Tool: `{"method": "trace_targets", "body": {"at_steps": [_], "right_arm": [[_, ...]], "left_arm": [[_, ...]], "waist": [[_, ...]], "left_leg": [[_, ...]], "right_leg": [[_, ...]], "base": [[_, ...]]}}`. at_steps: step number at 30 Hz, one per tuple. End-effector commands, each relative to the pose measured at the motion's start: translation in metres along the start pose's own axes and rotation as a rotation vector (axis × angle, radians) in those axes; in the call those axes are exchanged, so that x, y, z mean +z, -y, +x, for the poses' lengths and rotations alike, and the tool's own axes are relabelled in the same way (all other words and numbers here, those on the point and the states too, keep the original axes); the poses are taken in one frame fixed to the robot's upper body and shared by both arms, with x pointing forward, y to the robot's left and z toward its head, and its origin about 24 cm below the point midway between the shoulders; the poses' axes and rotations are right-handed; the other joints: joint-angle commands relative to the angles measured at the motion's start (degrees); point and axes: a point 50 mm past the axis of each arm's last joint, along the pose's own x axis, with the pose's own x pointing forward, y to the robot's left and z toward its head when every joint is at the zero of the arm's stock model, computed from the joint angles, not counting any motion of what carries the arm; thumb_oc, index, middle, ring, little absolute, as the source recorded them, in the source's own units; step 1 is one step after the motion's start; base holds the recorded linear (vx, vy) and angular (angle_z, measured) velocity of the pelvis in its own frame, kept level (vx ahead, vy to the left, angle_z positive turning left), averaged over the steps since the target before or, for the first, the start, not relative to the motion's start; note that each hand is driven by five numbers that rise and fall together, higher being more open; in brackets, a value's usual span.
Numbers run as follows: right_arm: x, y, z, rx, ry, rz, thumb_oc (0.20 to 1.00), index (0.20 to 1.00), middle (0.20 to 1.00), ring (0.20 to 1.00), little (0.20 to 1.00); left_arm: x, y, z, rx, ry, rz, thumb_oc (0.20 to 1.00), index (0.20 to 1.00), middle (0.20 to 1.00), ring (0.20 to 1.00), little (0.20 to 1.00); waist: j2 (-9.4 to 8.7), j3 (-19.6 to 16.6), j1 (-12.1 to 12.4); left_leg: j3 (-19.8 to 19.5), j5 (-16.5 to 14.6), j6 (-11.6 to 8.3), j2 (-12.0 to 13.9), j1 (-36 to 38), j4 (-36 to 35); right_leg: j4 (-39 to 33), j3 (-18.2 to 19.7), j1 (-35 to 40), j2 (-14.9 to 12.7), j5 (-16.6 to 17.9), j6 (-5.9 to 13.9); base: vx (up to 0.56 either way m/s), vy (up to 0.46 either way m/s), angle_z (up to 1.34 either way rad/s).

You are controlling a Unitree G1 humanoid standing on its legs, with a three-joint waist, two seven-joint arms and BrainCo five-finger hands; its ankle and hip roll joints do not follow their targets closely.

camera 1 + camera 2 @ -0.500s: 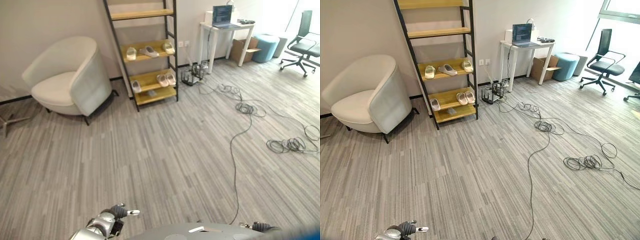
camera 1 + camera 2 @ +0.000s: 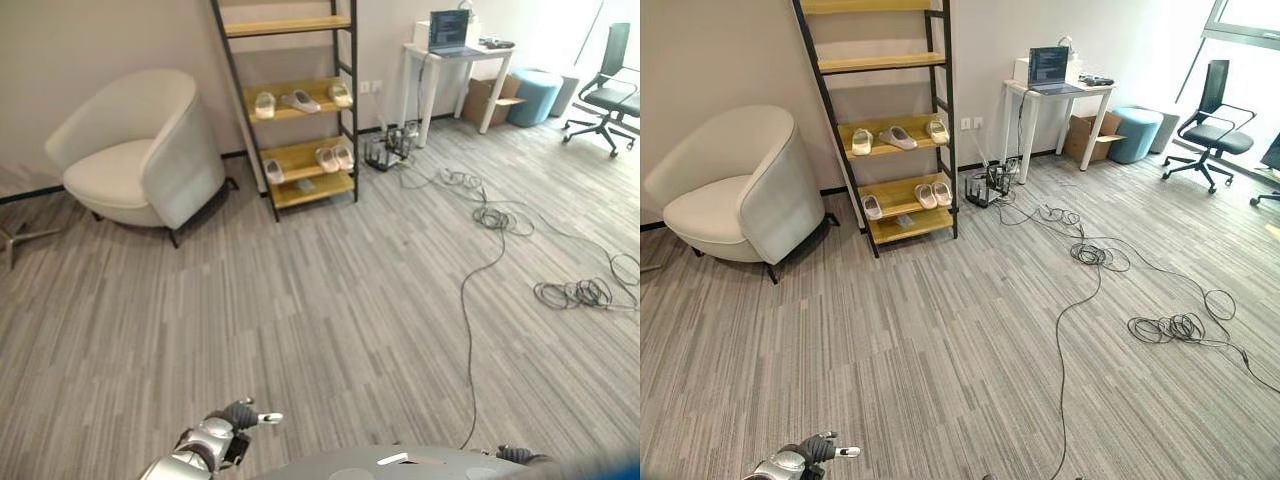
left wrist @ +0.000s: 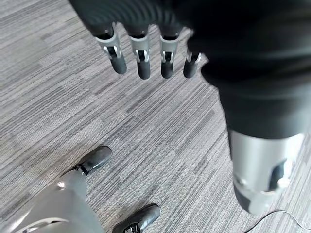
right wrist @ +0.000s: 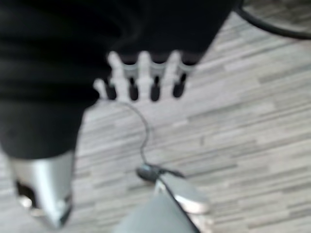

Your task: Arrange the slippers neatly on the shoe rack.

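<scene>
Your slippers [image 2: 898, 137] already sit on the shoe rack [image 2: 902, 222], some askew beside the armchair [image 2: 735, 190]. Both the left hand [image 3: 146, 34] and right hand [image 4: 146, 73] hang with relaxed fingers, holding nothing. You're well apart from the rack; the straightening is left.

Six slippers [image 2: 300, 101] – one shoe rack [image 2: 291, 100], one armchair [image 2: 135, 150]
</scene>
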Motion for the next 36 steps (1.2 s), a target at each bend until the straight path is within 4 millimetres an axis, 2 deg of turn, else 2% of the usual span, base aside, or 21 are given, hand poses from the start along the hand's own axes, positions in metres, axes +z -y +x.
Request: {"method": "trace_targets", "body": {"at_steps": [1, 9, 15, 20, 23, 24, 25, 26, 27, 28, 30, 31, 32, 33, 34, 36], "right_arm": [[0.021, -0.002, 0.001, -0.005, 0.054, 0.022, 1.0, 1.0, 1.0, 1.0, 1.0], [0.016, -0.003, 0.001, -0.012, 0.049, 0.019, 1.0, 1.0, 1.0, 1.0, 1.0], [0.013, -0.005, 0.001, -0.007, 0.042, 0.045, 1.0, 1.0, 1.0, 1.0, 1.0], [0.017, -0.002, 0.001, -0.016, 0.056, 0.076, 1.0, 1.0, 1.0, 1.0, 1.0], [0.01, -0.005, 0.001, -0.006, 0.028, 0.073, 1.0, 1.0, 1.0, 1.0, 1.0], [0.008, -0.004, 0.001, -0.004, 0.022, 0.065, 1.0, 1.0, 1.0, 1.0, 1.0], [0.002, 0.0, 0.0, -0.016, 0.001, 0.077, 1.0, 1.0, 1.0, 1.0, 1.0], [-0.002, 0.004, 0.0, -0.029, -0.013, 0.111, 1.0, 1.0, 1.0, 1.0, 1.0], [-0.002, 0.004, 0.0, -0.029, -0.012, 0.111, 1.0, 1.0, 1.0, 1.0, 1.0], [-0.005, 0.01, -0.001, -0.048, -0.023, 0.151, 1.0, 1.0, 1.0, 1.0, 1.0], [-0.009, 0.017, -0.002, -0.066, -0.033, 0.175, 1.0, 1.0, 1.0, 1.0, 1.0], [-0.009, 0.017, -0.002, -0.066, -0.032, 0.175, 1.0, 1.0, 1.0, 1.0, 1.0], [-0.008, 0.02, -0.002, -0.071, -0.026, 0.155, 1.0, 1.0, 1.0, 1.0, 1.0], [-0.007, 0.022, -0.002, -0.076, -0.022, 0.122, 1.0, 1.0, 1.0, 1.0, 1.0], [-0.005, 0.024, -0.002, -0.083, -0.013, 0.108, 1.0, 1.0, 1.0, 1.0, 1.0], [0.004, 0.025, -0.002, -0.087, 0.013, 0.103, 1.0, 1.0, 1.0, 1.0, 1.0]], "left_arm": [[0.025, -0.004, 0.002, 0.032, 0.059, 0.08, 1.0, 1.0, 1.0, 1.0, 1.0], [0.017, -0.005, 0.002, 0.03, 0.029, 0.157, 1.0, 1.0, 1.0, 1.0, 1.0], [0.026, -0.003, 0.002, 0.024, 0.058, 0.194, 1.0, 1.0, 1.0, 1.0, 1.0], [0.031, -0.001, 0.002, 0.023, 0.075, 0.227, 1.0, 1.0, 1.0, 1.0, 1.0], [0.04, 0.001, 0.002, 0.021, 0.115, 0.236, 1.0, 1.0, 1.0, 1.0, 1.0], [0.046, 0.0, 0.002, 0.026, 0.136, 0.254, 1.0, 1.0, 1.0, 1.0, 1.0], [0.055, -0.002, 0.001, 0.035, 0.162, 0.256, 1.0, 1.0, 1.0, 1.0, 1.0], [0.061, -0.002, 0.001, 0.039, 0.18, 0.249, 1.0, 1.0, 1.0, 1.0, 1.0], [0.061, -0.001, 0.001, 0.039, 0.181, 0.249, 1.0, 1.0, 1.0, 1.0, 1.0], [0.065, -0.001, 0.001, 0.041, 0.196, 0.248, 1.0, 1.0, 1.0, 1.0, 1.0], [0.07, 0.004, 0.001, 0.031, 0.214, 0.249, 1.0, 1.0, 1.0, 1.0, 1.0], [0.07, 0.004, 0.001, 0.031, 0.215, 0.249, 1.0, 1.0, 1.0, 1.0, 1.0], [0.066, 0.011, 0.001, 0.01, 0.205, 0.247, 1.0, 1.0, 1.0, 1.0, 1.0], [0.062, 0.01, 0.002, 0.009, 0.196, 0.262, 1.0, 1.0, 1.0, 1.0, 1.0], [0.059, 0.008, 0.002, 0.014, 0.188, 0.269, 1.0, 1.0, 1.0, 1.0, 1.0], [0.05, 0.004, 0.002, 0.025, 0.162, 0.271, 1.0, 1.0, 1.0, 1.0, 1.0]], "waist": [[0.21, 3.74, 0.22], [0.26, 4.17, 0.12], [0.74, 4.57, -0.26], [1.28, 5.61, -1.05], [0.97, 6.68, -1.5], [0.48, 7.57, -1.24], [-0.17, 8.73, -0.74], [-0.55, 9.33, -0.51], [-0.44, 9.31, -0.55], [-0.53, 10.22, -0.25], [-0.55, 11.53, 0.59], [-0.59, 11.35, 0.56], [-0.39, 11.27, 1.86], [0.4, 11.18, 2.98], [0.57, 11.05, 3.89], [0.57, 10.98, 5.63]], "left_leg": [[1.19, -3.61, -0.1, -1.16, -0.81, 0.58], [0.9, -3.35, -0.59, -0.68, -0.33, 0.58], [1.08, -2.96, -1.09, 0.07, -0.07, 0.58], [1.51, -2.13, -2.1, 2.08, 0.27, 0.58], [2.54, -2.74, -3.48, 5.58, -0.27, 6.21], [2.39, -3.16, -3.75, 6.64, -2.07, 10.82], [1.88, -2.43, -3.22, 8.4, -5.84, 19.13], [2.07, -0.7, -2.79, 9.02, -7.94, 23.66], [1.87, -0.89, -2.85, 9.2, -8.31, 24.16], [1.82, 0.41, -2.21, 8.95, -10.43, 27.81], [-0.21, -1.8, -0.56, 4.56, -15.02, 28.97], [-0.21, -1.59, -0.52, 4.48, -15.2, 28.79], [-0.13, -2.08, 0.37, 1.59, -19.28, 23.81], [3.75, 2.17, -0.22, 1.31, -22.33, 18.81], [6.51, 3.37, -0.32, 0.24, -23.72, 14.54], [7.04, 4.21, -0.22, -1.34, -25.97, 9.72]], "right_leg": [[0.52, -2.06, 5.38, -1.83, -9.84, 4.63], [0.52, -2.46, 5.78, -1.13, -10.5, 4.02], [0.52, -2.7, 6.01, -0.48, -10.97, 3.48], [1.68, -2.2, 5.5, 1.01, -11.6, 2.25], [6.0, -0.53, 4.15, 2.63, -13.91, 0.39], [6.95, -0.06, 4.34, 2.89, -14.4, -0.26], [7.35, 0.24, 5.16, 3.24, -14.71, -1.37], [7.58, 0.06, 5.67, 3.11, -14.91, -1.92], [7.62, -0.03, 5.57, 3.25, -14.92, -1.98], [8.44, 0.01, 5.73, 3.19, -15.22, -2.48], [9.13, 1.18, 6.19, 3.06, -16.18, -2.43], [9.11, 1.15, 5.96, 3.01, -16.09, -2.42], [7.71, 1.76, 7.84, 3.42, -17.54, -1.88], [6.91, 1.67, 9.98, 4.33, -19.1, -1.79], [6.56, 2.04, 11.37, 4.76, -20.18, -1.76], [6.36, 3.7, 13.43, 5.51, -21.36, -1.76]], "base": [[-0.01, -0.024, 0.14], [0.02, -0.061, 0.05], [0.0, -0.092, 0.0], [0.0, -0.168, 0.01], [0.05, -0.23, -0.04], [0.08, -0.32, -0.31], [0.12, -0.331, -0.48], [0.1, -0.245, -0.52], [0.07, -0.138, -0.22], [0.05, -0.073, 0.04], [0.08, -0.046, 0.03], [0.21, -0.017, -0.13], [0.36, -0.02, -0.34], [0.49, -0.012, -0.48], [0.42, 0.011, -0.35], [0.36, 0.057, 0.36]]}}
